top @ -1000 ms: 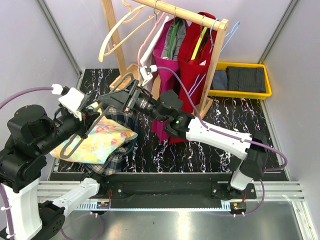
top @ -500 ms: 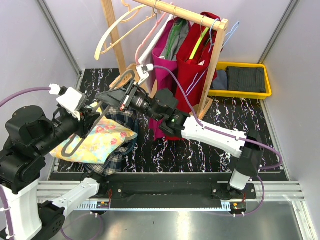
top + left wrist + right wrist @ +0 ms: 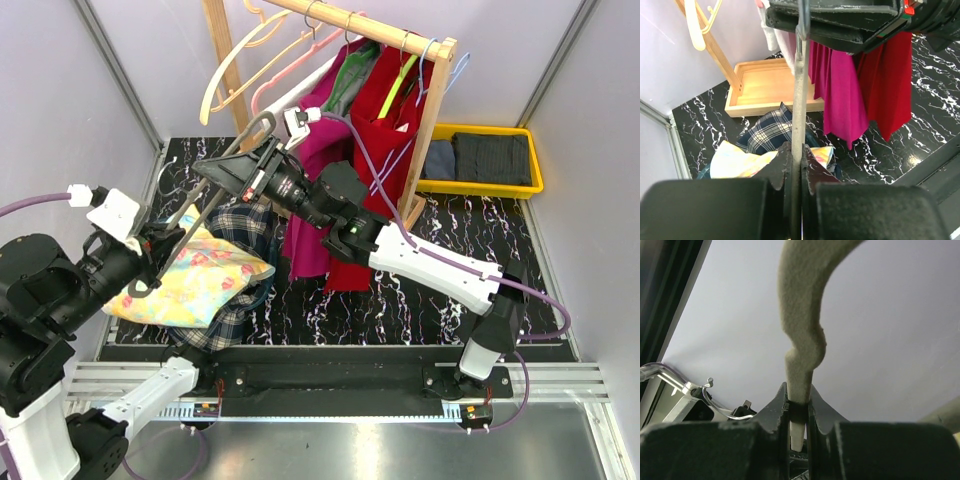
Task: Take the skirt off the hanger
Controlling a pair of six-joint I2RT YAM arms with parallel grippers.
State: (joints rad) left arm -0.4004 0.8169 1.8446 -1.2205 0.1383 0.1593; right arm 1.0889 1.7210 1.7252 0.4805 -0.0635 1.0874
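In the top view, the left gripper [image 3: 160, 255] is clamping the low end of a grey hanger [image 3: 190, 208], while the right gripper [image 3: 215, 172] is pinching the same hanger near its other end, above the far-left part of the black marbled table [image 3: 400, 300]; the hanger is slanting up and away between them. The plaid skirt [image 3: 245, 222] is lying bunched right below the hanger, beside a floral cloth [image 3: 200, 280], both spilling over a dark basket [image 3: 268, 290] near the table's left edge; whether the skirt is touching the hanger I cannot tell. A wooden rack [image 3: 330, 15] is standing at the far edge and a yellow tray [image 3: 533, 185] is sitting in the far right corner.

In the left wrist view, the left gripper [image 3: 796, 165] is squeezing its jaws tight on the hanger [image 3: 799, 100], whose bar is rising bare to the right gripper [image 3: 840, 22]; the plaid skirt [image 3: 767, 132] is lying below.

In the right wrist view, the right gripper [image 3: 799, 415] is holding its jaws narrow around the hanger [image 3: 800, 340], which is curving upward.
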